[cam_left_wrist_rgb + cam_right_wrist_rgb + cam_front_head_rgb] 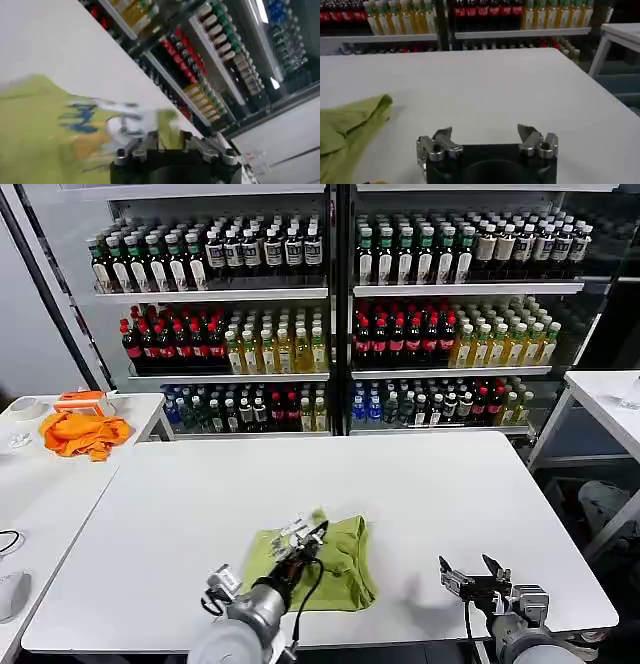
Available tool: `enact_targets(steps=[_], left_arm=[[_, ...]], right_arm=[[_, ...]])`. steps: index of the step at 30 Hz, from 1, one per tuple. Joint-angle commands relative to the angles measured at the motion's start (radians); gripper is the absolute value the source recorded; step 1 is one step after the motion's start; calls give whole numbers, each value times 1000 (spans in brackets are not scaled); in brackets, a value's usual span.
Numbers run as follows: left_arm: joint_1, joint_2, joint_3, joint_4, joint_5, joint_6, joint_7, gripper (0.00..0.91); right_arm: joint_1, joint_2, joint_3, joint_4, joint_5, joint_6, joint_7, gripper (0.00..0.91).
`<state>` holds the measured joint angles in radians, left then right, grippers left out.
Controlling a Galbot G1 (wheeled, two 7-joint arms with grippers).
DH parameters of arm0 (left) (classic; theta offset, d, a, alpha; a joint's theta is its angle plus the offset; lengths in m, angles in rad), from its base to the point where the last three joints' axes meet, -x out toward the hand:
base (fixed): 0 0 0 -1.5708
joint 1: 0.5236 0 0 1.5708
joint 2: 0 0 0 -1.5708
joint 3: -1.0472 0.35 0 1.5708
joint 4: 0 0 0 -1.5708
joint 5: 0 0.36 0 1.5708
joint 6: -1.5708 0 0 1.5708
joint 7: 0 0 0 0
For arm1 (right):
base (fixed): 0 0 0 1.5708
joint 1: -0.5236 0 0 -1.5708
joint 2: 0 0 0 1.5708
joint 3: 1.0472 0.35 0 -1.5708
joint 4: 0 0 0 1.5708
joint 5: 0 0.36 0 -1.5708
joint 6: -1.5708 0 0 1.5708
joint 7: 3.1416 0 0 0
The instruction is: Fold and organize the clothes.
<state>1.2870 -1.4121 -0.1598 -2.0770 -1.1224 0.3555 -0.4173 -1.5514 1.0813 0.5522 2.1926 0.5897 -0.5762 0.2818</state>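
**With left hand above the shirt, right hand idle and open**

While the left hand (300, 546) sits over the T-shirt (335, 569) near the front edge of the white surface (400, 484), the shirt lies folded into a rough, fairly flat rectangle, left of centre. Left arm reaches in from the near edge, its hand well above the shirt's upper part, where pale fabric with blue print (80, 117) is turned up. Left wrist view is motion-blurred: green fabric (30, 130) lies below the hand (167, 145), and a strip of it seems to run between the fingers, but I cannot tell if they are clamped on it or not.

Right hand (478, 572) is at the front right corner, well apart from the shirt, fingers spread wide with nothing between them. In its wrist view (487, 142) both fingertips (442, 135) are over bare surface, shirt edge (355, 120) off to one side.

Orange cloth (85, 432) lies on a separate side table (40, 484) at far left. Bottle shelves (340, 324) stand behind
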Motion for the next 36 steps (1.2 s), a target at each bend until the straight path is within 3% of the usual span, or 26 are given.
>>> enact_targets(steps=[1, 17, 36], left_arm=[[-70, -73, 52, 128, 86, -3, 4, 907], [206, 100, -279, -75, 278, 6, -30, 907], [148, 72, -176, 77, 273, 105, 68, 907]], right_arm=[[6, 3, -8, -3, 0, 0, 0, 907], [26, 2, -18, -18, 2, 3, -4, 907], [24, 3, -15, -14, 3, 2, -4, 907]])
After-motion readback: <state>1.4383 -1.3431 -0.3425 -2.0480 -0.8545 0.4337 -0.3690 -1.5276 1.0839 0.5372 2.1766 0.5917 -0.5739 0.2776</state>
